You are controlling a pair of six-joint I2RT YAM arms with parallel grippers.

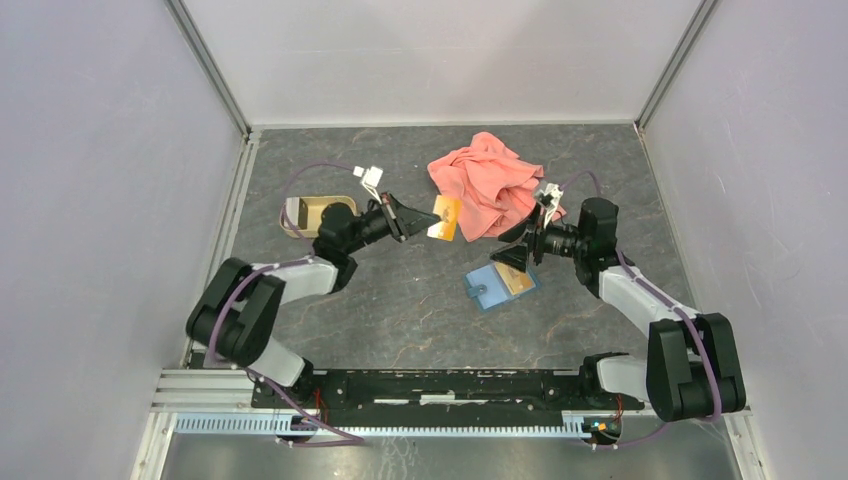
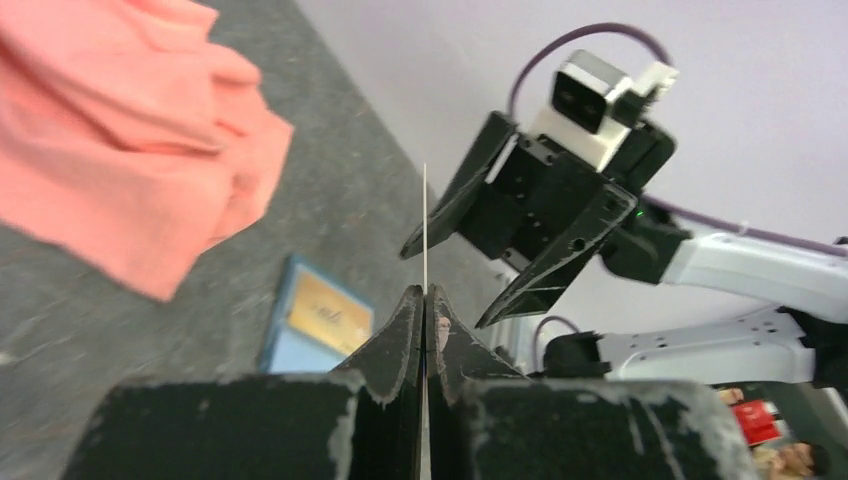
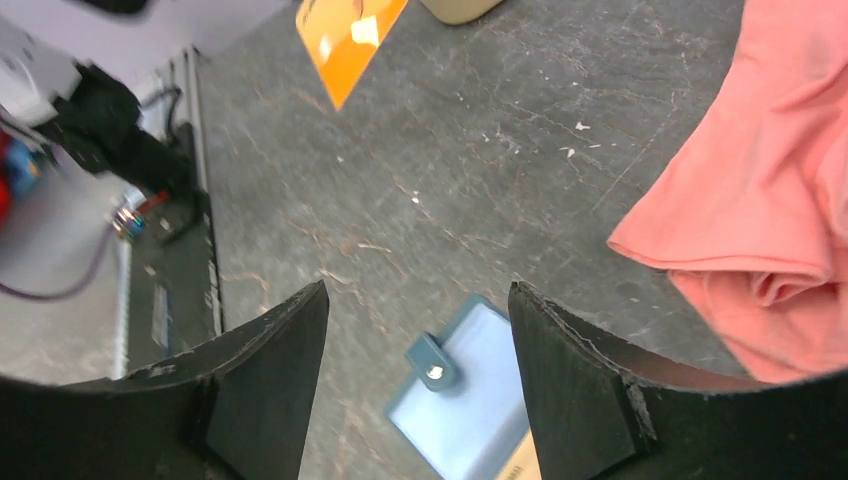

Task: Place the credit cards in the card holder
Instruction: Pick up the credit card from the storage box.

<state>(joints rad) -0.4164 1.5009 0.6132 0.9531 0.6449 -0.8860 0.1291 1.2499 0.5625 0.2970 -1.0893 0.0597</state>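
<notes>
The teal card holder (image 1: 498,284) lies open on the table, light blue inside, with an orange-tan card (image 1: 516,277) on its right half. My left gripper (image 1: 408,221) is shut on another orange credit card (image 1: 445,218), held in the air left of the pink cloth. In the left wrist view this card (image 2: 425,225) shows edge-on between the closed fingers, with the holder (image 2: 315,322) below. My right gripper (image 1: 513,256) is open and empty, just above the holder's far edge. In the right wrist view the holder (image 3: 470,385) with its snap tab lies between the fingers, and the held card (image 3: 345,35) is at the top.
A crumpled salmon-pink cloth (image 1: 490,182) lies at the back centre, close to the right gripper. A tan tray (image 1: 318,212) stands at the left behind the left arm. Grey walls enclose the table on three sides.
</notes>
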